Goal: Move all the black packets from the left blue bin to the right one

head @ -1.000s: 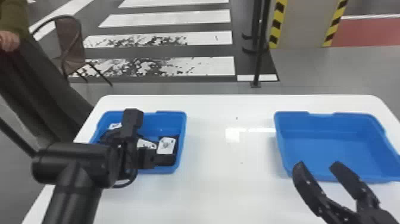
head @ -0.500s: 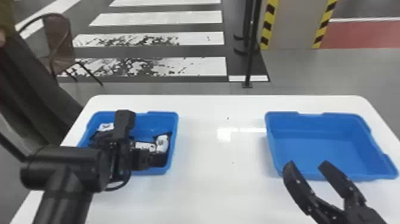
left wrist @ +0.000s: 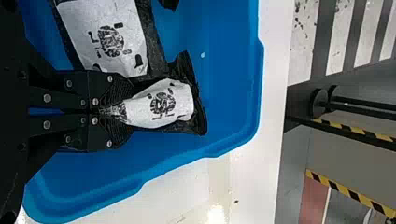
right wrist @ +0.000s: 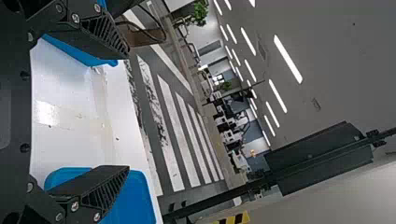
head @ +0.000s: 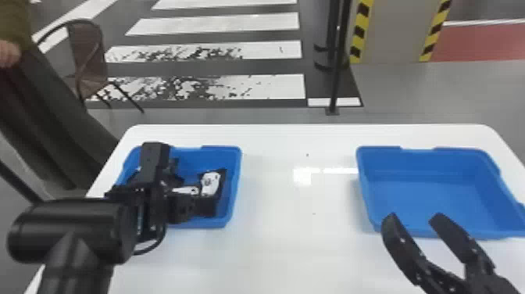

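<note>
My left gripper (head: 183,207) is over the near part of the left blue bin (head: 233,187). In the left wrist view, this gripper (left wrist: 112,113) is shut on one end of a black packet (left wrist: 161,103) with a white label, which bunches up between its fingers. That packet (head: 211,183) is tilted inside the bin's right side. Beside it lies another labelled packet (left wrist: 109,39), partly behind the fingers; more dark packets are half hidden by the arm. My right gripper (head: 415,219) stands open at the near edge of the right blue bin (head: 425,195); its wrist view shows the gripper (right wrist: 126,112) with fingers wide apart.
Both bins stand on a white table (head: 297,242), with a wide stretch of tabletop between them. Beyond the far edge are a chair (head: 88,58) and a dark post (head: 336,70) on the floor. A person stands past the table's left side.
The head view has swayed sideways and back. The left gripper has closed on the packet, whose label now looks narrower and more upright. The right arm keeps its place by the right bin.
</note>
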